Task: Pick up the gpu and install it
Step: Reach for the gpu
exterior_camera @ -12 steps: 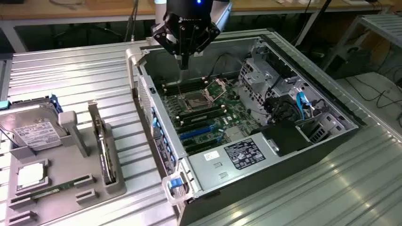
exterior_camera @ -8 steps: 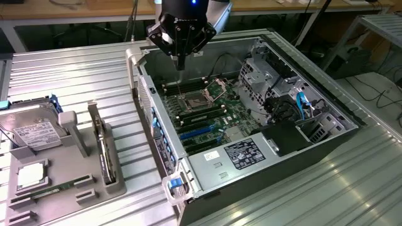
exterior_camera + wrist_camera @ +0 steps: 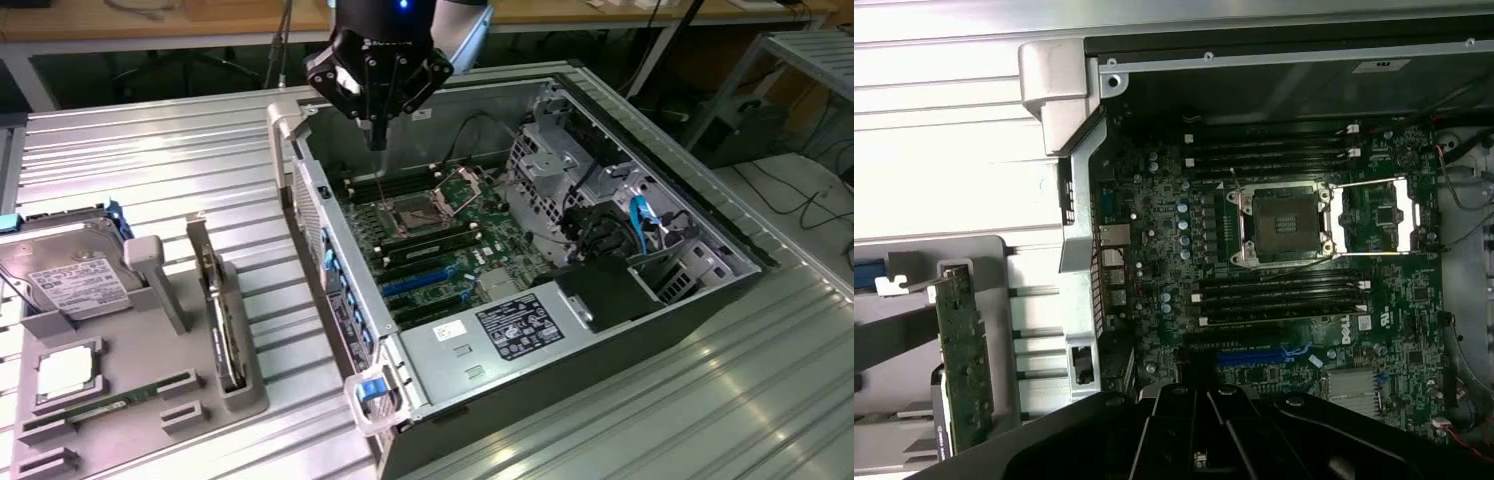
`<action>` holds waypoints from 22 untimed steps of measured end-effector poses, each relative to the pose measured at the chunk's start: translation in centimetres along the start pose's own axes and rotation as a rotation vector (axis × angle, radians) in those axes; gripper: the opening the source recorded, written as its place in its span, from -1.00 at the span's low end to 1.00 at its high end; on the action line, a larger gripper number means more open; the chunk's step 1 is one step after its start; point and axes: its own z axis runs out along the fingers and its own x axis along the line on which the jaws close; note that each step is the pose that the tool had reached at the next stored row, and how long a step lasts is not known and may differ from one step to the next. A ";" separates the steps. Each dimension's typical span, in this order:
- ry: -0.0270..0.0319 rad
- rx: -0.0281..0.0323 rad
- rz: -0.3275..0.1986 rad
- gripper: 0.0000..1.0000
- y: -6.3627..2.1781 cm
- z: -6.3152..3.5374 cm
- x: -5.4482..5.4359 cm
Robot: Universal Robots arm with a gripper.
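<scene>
We find the end effector (image 3: 379, 138) poised above the open computer case (image 3: 561, 400), over the motherboard (image 3: 447, 245) and close to the CPU socket (image 3: 407, 214). Its 2 fingers are pressed together and hold nothing. The gpu (image 3: 222, 310) stands on edge in a grey holder (image 3: 243, 395) on the bench (image 3: 160, 160), at the exterior view's left of the case and well apart from the end effector. The wrist view confirms the card upright in that holder. A hard drive (image 3: 74, 280) and a memory stick (image 3: 114, 405) sit in the neighbouring fixture, further to the exterior view's left. We judge the pick-up step to be in hand but not yet begun: nothing touches the card, and the blue expansion slots (image 3: 420, 282) on the motherboard appear unoccupied. In our judgement, the next move calls for the fingers to part. The end effector must then cross to the holder and align with the card's thin upper edge, so that the grip clears the holder's walls.
</scene>
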 end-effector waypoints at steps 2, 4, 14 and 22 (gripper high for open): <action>0.0000 0.0000 0.000 -0.79 -0.03 -0.01 0.2; 0.0000 0.0000 0.000 -0.79 -0.04 -0.01 0.3; 0.0000 0.0000 0.000 -0.79 -0.12 -0.03 1.1; 0.0000 0.0000 0.000 -0.79 -0.18 -0.04 1.4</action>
